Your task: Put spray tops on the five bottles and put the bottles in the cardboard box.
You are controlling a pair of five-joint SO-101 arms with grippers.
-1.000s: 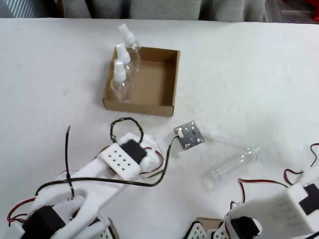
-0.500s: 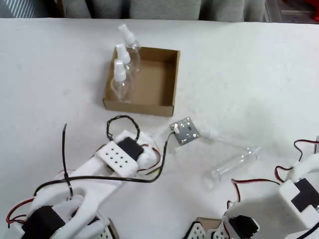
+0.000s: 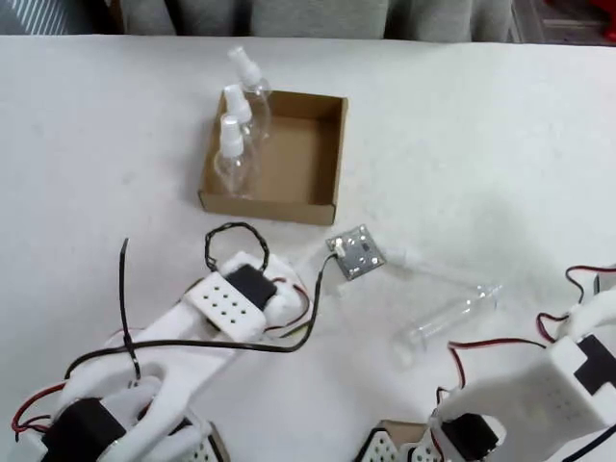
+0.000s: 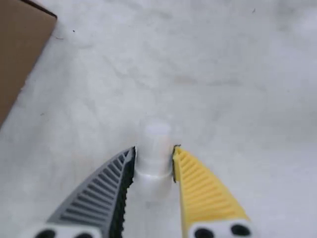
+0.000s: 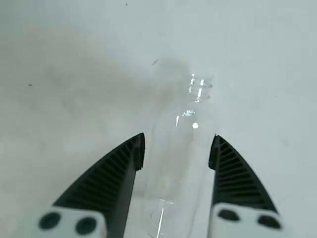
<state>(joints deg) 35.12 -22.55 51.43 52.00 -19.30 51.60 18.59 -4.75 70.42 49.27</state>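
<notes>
White table [image 5: 74, 39], bottle [image 5: 185, 124] inside right gripper [image 5: 177, 146]

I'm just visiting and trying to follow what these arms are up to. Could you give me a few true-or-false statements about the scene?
1. Three capped bottles stand along one side of the cardboard box. True.
2. The clear bottle on the table stands upright. False: it lies on its side.
3. The left gripper holds a white spray top. True.
4. The clear bottle has a spray top on it. False: its threaded neck is bare.
5. The right gripper is shut on nothing. False: it is open, with a finger on either side of the clear bottle.
</notes>
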